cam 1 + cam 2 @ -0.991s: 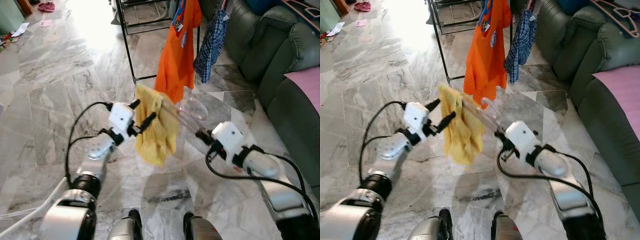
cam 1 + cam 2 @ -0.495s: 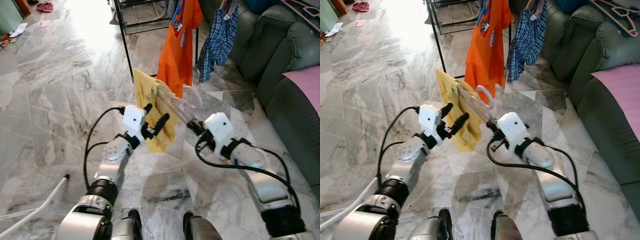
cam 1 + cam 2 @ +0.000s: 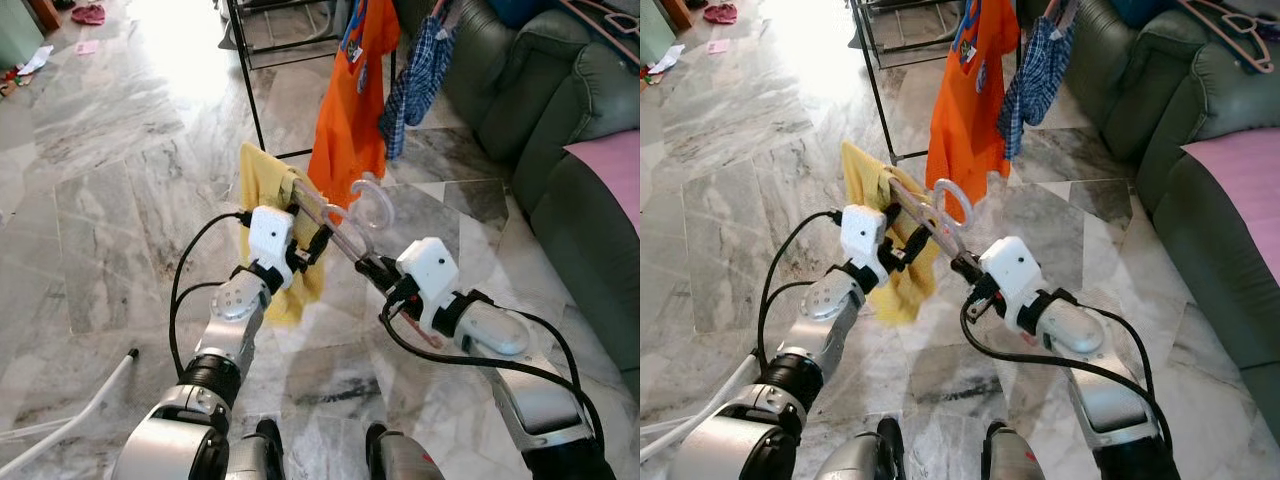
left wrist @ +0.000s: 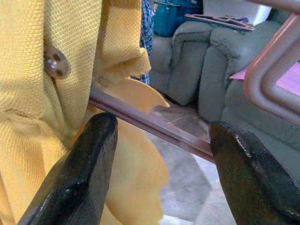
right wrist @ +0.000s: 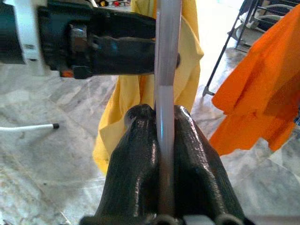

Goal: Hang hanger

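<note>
Fingers of our right gripper point(image 5: 161, 140) were clamped on the middle of the hanger point(image 3: 335, 225), held between both arms short of the rack point(image 3: 250, 90), our left gripper point(image 4: 159, 136) spread around its bar; yellow shirt point(image 3: 265, 200) risked sliding off if it tilted.

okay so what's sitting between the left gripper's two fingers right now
In the left wrist view, the hanger's brown bar crosses the gap between the left gripper's spread fingers, with the yellow shirt draped beside one finger.

Both arms raised forward, right hand point(image 3: 368, 268) clamped, left hand point(image 3: 312, 246) spread
</note>
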Robot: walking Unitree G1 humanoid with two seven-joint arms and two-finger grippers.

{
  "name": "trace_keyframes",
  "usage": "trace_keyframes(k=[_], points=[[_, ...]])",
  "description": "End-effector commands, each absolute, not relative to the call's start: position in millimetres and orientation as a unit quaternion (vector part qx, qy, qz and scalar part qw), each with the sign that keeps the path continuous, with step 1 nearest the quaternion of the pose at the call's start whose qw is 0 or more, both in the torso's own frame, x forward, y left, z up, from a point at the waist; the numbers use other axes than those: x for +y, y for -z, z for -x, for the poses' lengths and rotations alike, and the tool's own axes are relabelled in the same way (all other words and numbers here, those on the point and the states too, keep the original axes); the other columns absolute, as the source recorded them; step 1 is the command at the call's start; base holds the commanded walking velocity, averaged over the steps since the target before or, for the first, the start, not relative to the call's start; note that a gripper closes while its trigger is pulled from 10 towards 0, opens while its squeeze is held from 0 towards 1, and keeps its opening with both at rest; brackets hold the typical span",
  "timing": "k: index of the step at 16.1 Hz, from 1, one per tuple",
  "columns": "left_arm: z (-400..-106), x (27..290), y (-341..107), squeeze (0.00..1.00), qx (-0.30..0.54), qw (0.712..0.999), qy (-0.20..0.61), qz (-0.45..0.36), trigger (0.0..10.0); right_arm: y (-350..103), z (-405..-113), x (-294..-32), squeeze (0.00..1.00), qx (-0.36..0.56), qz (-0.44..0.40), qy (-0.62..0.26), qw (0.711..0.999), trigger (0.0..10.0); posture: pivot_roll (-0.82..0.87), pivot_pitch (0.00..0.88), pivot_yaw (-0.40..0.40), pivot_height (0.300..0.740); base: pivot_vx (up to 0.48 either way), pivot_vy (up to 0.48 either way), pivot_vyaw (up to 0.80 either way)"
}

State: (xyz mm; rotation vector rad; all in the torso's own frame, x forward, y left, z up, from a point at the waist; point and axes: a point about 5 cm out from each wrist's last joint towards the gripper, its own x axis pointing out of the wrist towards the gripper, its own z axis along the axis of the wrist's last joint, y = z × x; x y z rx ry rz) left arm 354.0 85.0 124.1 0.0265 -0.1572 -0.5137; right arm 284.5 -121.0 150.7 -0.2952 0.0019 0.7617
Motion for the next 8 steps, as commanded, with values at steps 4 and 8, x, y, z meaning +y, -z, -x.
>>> trace_keyframes(k=[4,8], points=[[-360,112,-124,0.0,-0.081,0.98,0.17,-0.057,10.0,-164,-276,-116,0.0,-0.025,0.136,-0.387,0.912,0.0,-0.26,0.239,0.056,0.74,0.0,0.0,0.0],[-358,113,-123,0.0,-0.08,0.981,0.17,-0.049,10.0,-165,-279,-116,0.0,-0.027,0.135,-0.38,0.915,0.0,-0.26,0.237,0.056,0.74,0.0,0.0,0.0]])
